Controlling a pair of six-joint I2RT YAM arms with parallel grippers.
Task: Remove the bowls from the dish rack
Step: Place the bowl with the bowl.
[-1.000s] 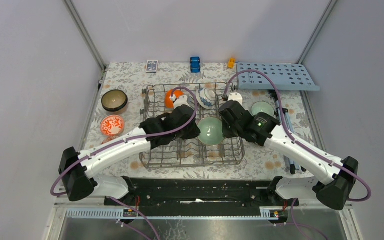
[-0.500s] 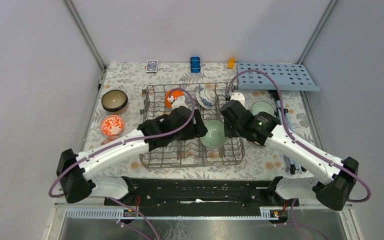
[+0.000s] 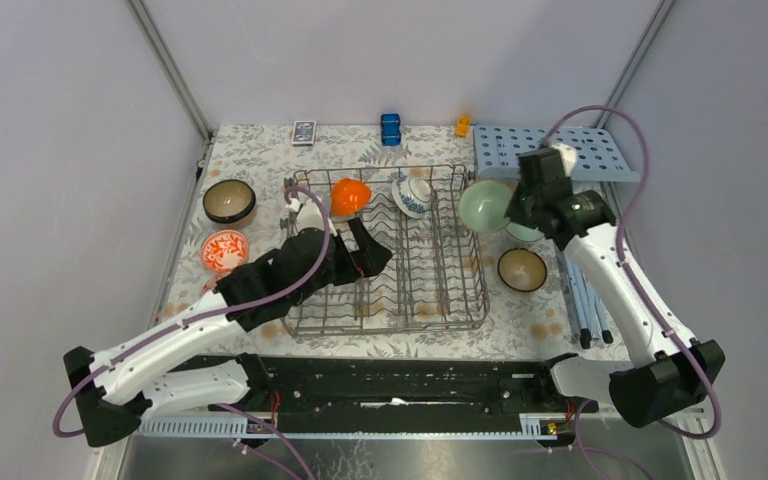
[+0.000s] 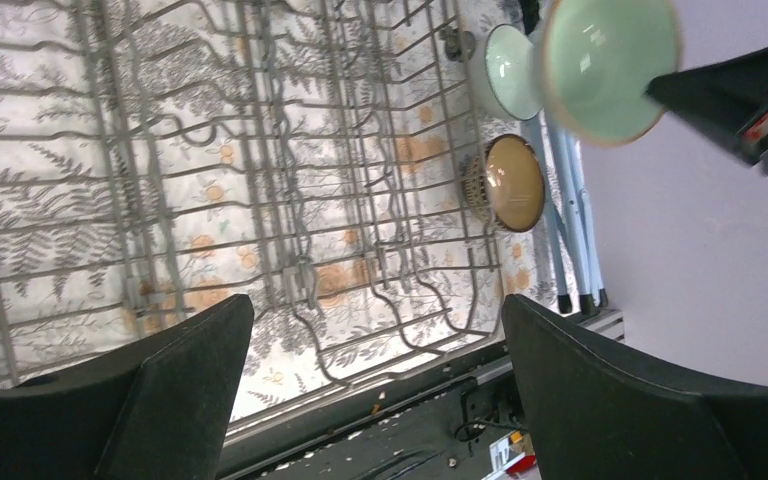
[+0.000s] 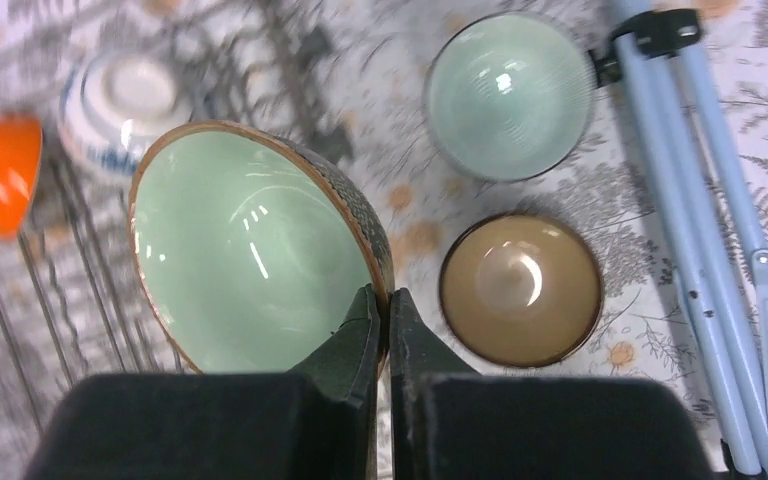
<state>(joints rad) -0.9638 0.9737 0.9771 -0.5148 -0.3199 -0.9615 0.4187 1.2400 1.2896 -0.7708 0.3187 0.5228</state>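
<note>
Right gripper (image 5: 380, 300) is clamping the tilted green bowl (image 5: 250, 250) by its rim, jaws almost touching, beside the dish rack (image 3: 479, 262), and ought to be lowering it level, clear of the brown bowl (image 5: 520, 288) and pale bowl (image 5: 510, 95) beneath.

Closed-in work cell, plain and evenly lit.
Backed by pale lilac-grey wall panels (image 3: 380, 50), met at slanting metal corner posts (image 3: 168, 68); below, a table (image 3: 260, 150) under grey floral-print cloth, edged nearside by a black base rail (image 3: 400, 378).
</note>
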